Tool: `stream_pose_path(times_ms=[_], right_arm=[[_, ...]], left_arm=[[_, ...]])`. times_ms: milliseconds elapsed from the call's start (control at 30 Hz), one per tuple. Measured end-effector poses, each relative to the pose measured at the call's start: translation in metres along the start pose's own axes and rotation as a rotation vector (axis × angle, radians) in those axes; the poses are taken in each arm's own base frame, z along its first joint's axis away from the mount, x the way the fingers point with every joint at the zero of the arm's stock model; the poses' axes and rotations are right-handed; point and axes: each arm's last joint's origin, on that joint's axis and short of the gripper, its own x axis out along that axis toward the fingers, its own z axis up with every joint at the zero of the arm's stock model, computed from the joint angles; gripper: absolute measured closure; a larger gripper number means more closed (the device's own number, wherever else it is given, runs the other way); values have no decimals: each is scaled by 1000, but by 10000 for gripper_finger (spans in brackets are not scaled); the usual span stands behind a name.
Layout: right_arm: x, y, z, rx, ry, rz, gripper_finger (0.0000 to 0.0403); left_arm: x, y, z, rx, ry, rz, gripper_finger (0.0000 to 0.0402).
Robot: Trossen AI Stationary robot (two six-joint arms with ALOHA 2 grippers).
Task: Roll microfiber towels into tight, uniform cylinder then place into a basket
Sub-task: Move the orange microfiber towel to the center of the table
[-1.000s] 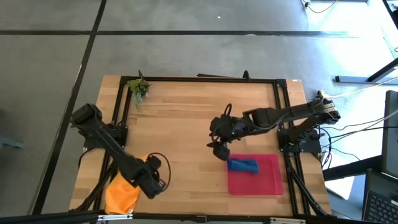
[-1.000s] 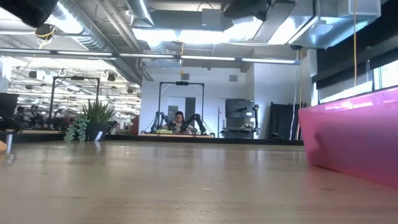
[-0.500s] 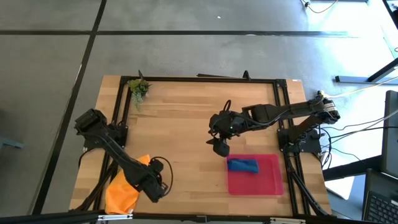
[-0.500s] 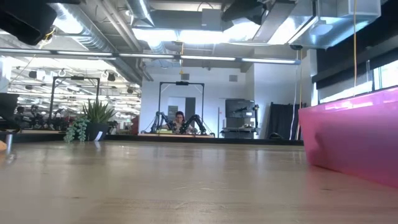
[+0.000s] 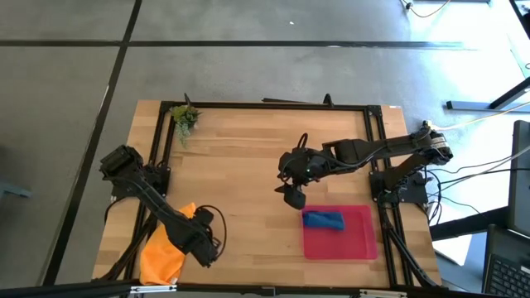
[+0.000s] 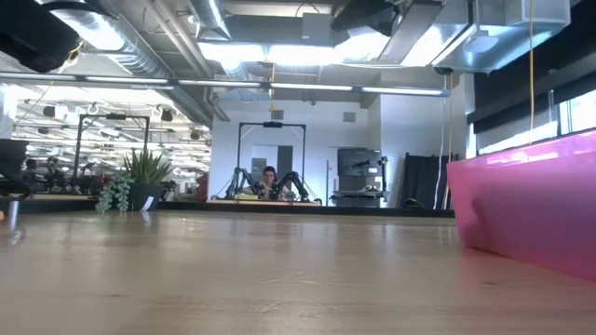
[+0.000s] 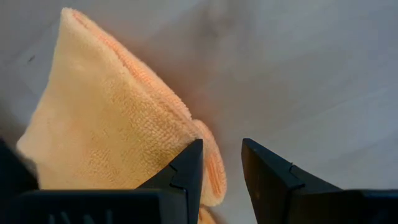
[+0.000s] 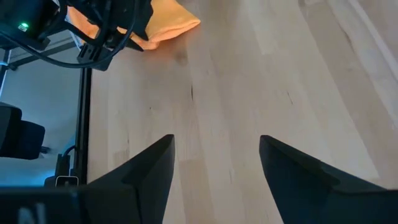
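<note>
The orange towel (image 5: 160, 257) lies folded on the table at the near left corner, and it also shows in the left wrist view (image 7: 106, 124). My left gripper (image 5: 205, 240) hangs just right of it, open by a narrow gap (image 7: 221, 149) with the towel's edge showing between the fingers. The blue towel (image 5: 323, 219) lies rolled up in the red tray (image 5: 352, 240) at the near right. My right gripper (image 5: 291, 197) is partly open and empty over bare table (image 8: 216, 140), just left of the tray's far left corner. My left gripper points down beside the orange towel's rounded edge (image 7: 208, 158). One finger (image 7: 186, 168) stands in front of that edge. I cannot tell whether it touches the towel.
A small potted plant (image 5: 184, 117) stands at the far left corner. The tray's wall (image 6: 531, 205) fills the right of the low view. A black frame runs along the table's edges. The middle of the table is bare wood.
My left arm has come down a little over the orange towel's right edge. The towels and the tray lie as before.
</note>
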Motion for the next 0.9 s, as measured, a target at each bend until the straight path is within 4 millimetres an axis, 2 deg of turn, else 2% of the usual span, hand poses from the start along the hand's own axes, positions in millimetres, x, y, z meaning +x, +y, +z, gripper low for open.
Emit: stream_pose_path(times_ms=[367, 667, 767, 900], right_arm=[[0, 1, 1, 5, -16, 6, 169], [0, 1, 1, 3, -16, 6, 169], [0, 1, 1, -2, -15, 5, 169], [0, 1, 1, -5, -15, 5, 169]], left_arm=[[-2, 5, -3, 18, 50, 50, 299], [-36, 5, 0, 6, 3, 107, 299], [-36, 2, 0, 5, 3, 83, 299], [-24, -1, -3, 10, 0, 19, 299]])
